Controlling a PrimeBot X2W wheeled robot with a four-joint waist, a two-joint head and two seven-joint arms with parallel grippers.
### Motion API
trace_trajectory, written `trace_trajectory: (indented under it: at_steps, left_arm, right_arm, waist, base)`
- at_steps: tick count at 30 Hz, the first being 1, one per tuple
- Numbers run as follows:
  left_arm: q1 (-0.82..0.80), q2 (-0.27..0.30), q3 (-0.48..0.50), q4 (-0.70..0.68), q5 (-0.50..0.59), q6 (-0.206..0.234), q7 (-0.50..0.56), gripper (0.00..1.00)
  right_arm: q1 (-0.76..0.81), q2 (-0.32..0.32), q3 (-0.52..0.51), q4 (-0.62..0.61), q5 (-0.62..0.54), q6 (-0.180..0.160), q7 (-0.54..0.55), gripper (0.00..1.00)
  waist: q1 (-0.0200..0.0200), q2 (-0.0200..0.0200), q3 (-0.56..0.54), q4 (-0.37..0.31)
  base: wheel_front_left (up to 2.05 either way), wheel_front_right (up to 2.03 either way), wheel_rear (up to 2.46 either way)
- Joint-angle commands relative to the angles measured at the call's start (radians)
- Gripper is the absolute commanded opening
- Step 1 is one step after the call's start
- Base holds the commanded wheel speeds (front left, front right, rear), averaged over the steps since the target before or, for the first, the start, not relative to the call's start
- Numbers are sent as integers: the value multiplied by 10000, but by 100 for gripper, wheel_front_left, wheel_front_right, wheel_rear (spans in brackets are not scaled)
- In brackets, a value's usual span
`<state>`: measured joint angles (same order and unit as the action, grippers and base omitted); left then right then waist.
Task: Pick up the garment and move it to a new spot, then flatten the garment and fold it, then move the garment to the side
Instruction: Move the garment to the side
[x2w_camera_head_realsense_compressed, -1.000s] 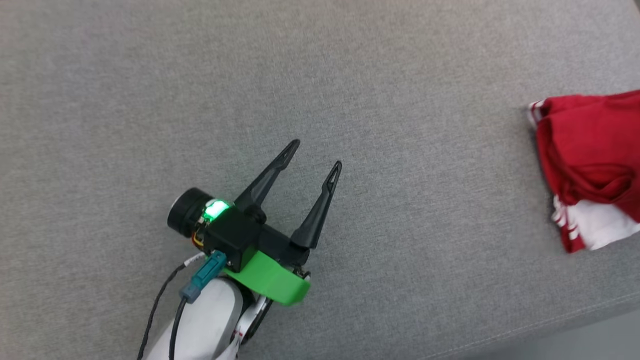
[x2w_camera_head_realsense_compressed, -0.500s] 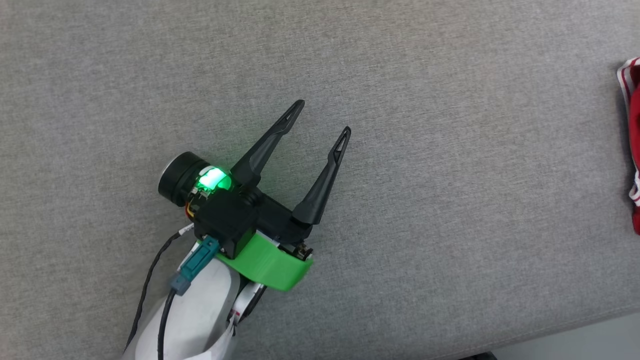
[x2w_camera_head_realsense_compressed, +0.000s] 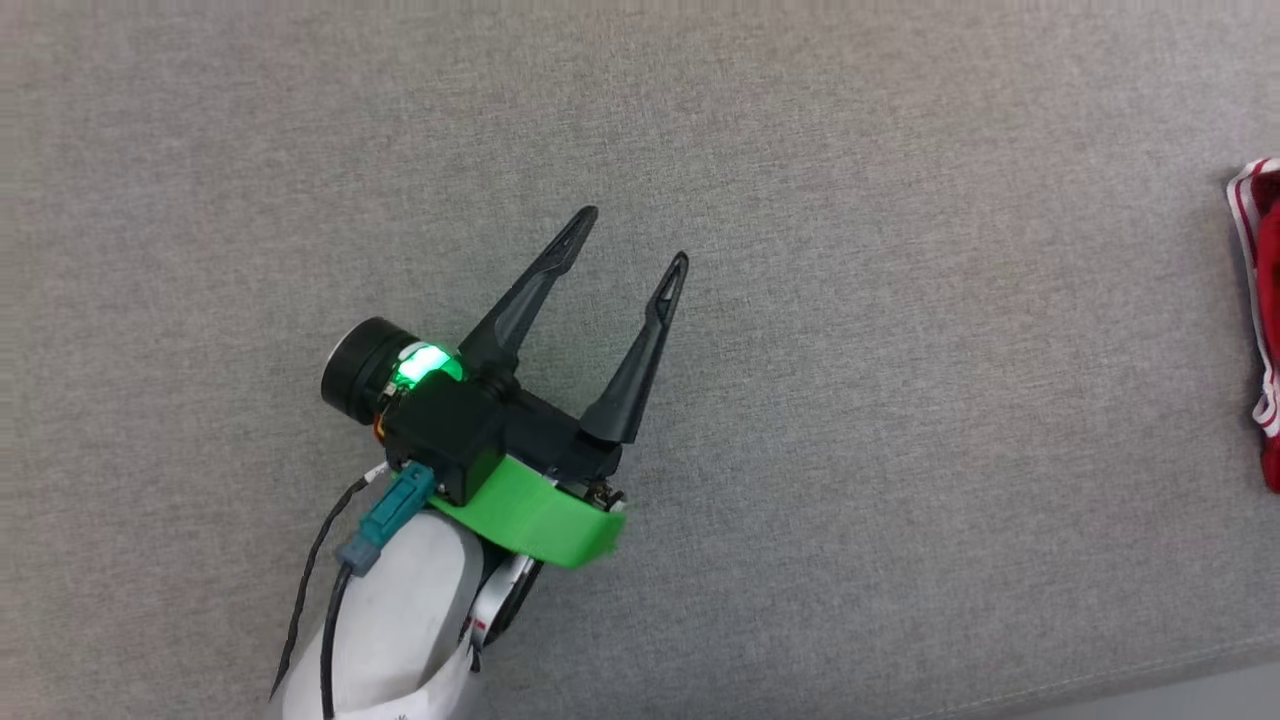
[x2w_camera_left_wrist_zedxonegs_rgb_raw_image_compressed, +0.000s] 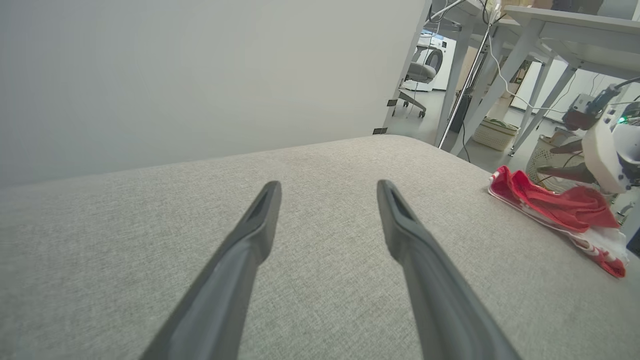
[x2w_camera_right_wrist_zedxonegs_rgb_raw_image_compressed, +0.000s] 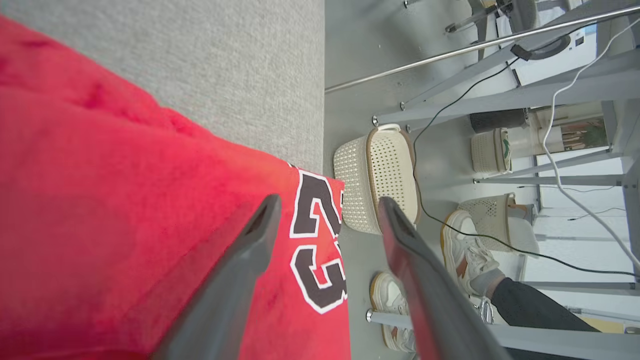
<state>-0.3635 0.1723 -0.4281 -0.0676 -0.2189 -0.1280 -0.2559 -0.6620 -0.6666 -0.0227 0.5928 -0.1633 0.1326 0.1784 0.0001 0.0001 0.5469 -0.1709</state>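
Left gripper (x2w_camera_head_realsense_compressed: 635, 236): fingers parted wide, nothing between them. It hangs over bare grey upholstered surface (x2w_camera_head_realsense_compressed: 900, 400), fingers pointing away from the robot and towards its right. A green light glows on the housing and a green collar (x2w_camera_head_realsense_compressed: 530, 515) rings the wrist.

Right gripper (x2w_camera_right_wrist_zedxonegs_rgb_raw_image_compressed: 329, 199): fingers likewise spread, with nothing clamped. It is poised above the garment (x2w_camera_right_wrist_zedxonegs_rgb_raw_image_compressed: 125, 200); whether the fingertips touch the cloth cannot be told.

Garment: a red jersey, folded into a rough bundle at the robot's right-hand end of the surface, well apart from the left gripper. The head view catches a sliver of it at the right border, striped trim outermost. In the left wrist view it lies low along the surface's edge with white fabric at the near end. The right wrist view shows a black, white-outlined "23" (x2w_camera_right_wrist_zedxonegs_rgb_raw_image_compressed: 317, 240) on the portion lying at the edge, which appears to overhang slightly.

Beyond the edge: grey floor, a cream perforated basket (x2w_camera_right_wrist_zedxonegs_rgb_raw_image_compressed: 380, 175), a person's pale shoes (x2w_camera_right_wrist_zedxonegs_rgb_raw_image_compressed: 467, 245) and dark trouser leg, metal table legs and trailing cables.
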Motion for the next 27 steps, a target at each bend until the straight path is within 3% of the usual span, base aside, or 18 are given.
trace_trajectory:
  at_steps: [1,7,12,19,27]
  left_arm:
    - [232,-104,176,110,-91,-27,-59,100]
    - [846,-269,854,505,-153,-27,-59,100]
    - [1352,-496,1547,766,-173,-24,-59,100]
    - [1989,-805,2394,1213,-278,-23,-59,100]
    - [2544,-1027,2886,1572,-274,-23,-59,100]
  right_arm:
    - [-86,142,123,-230,104,-19,-90,100]
    - [93,201,884,-1020,497,-19,-393,100]
    - [225,780,1182,-1910,1514,-19,-690,100]
    - [1143,1924,822,-3404,2765,-19,-1289,100]
    - [3172,3721,-87,-4917,3067,-19,-2001,100]
  waist:
    - [-1,-1,-840,200]
    - [-1,-1,-2158,470]
    - [-1,-1,-3049,797]
    - [-1,-1,-3935,1313]
    - [-1,-1,-4549,1728]
  base:
    - [0,0,0]
    - [0,0,0]
    - [0,0,0]
    - [0,0,0]
    - [0,0,0]
